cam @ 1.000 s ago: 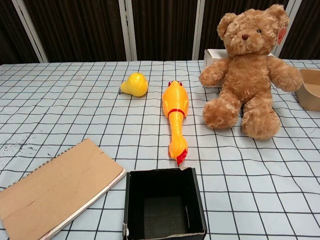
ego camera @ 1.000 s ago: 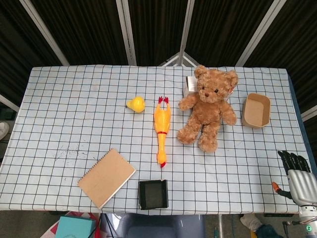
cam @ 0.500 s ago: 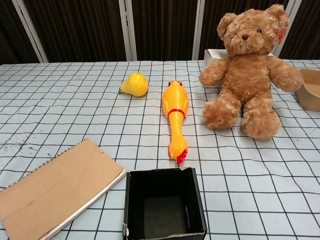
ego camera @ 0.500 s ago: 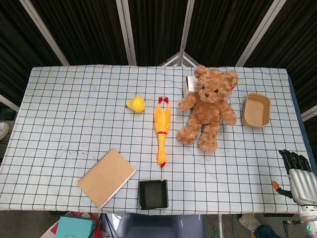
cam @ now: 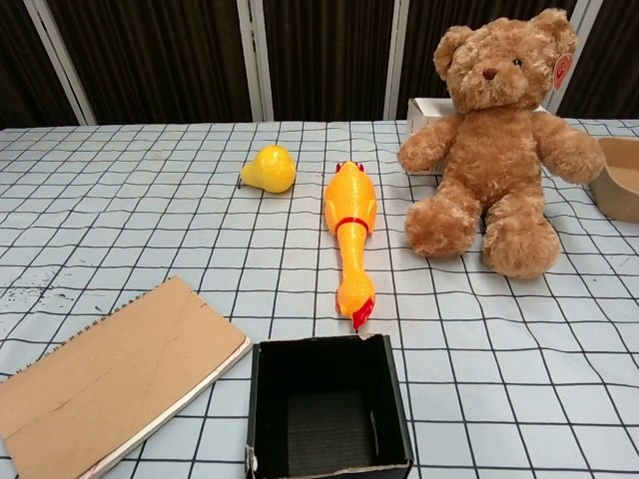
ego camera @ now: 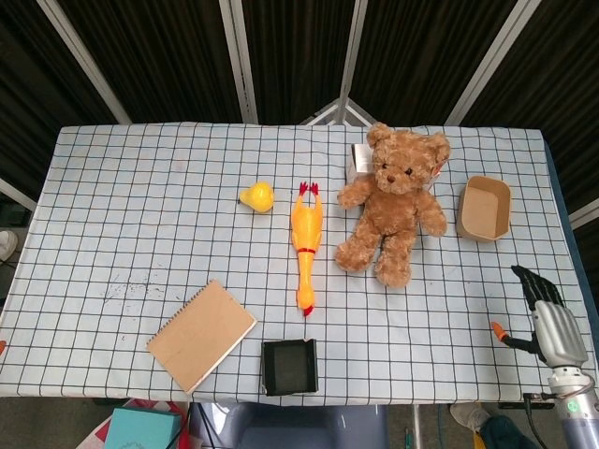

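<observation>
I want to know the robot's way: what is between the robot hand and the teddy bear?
Nothing. In the head view, only bare checked tablecloth lies between the right robot hand and the teddy bear.

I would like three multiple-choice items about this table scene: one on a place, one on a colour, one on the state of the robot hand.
1. Where does the yellow rubber chicken lie?
A. inside the black square box
B. between the small yellow pear toy and the brown plush teddy bear
C. on the brown spiral notebook

2. What colour is the open square box at the near table edge?
A. black
B. white
C. red

3. How is the right hand?
A. gripping the bear
B. pressing on the notebook
C. holding nothing, at the right table edge

Answers: 1 B, pear on one side, bear on the other; 2 A, its walls are black; 3 C, nothing is in it.
</observation>
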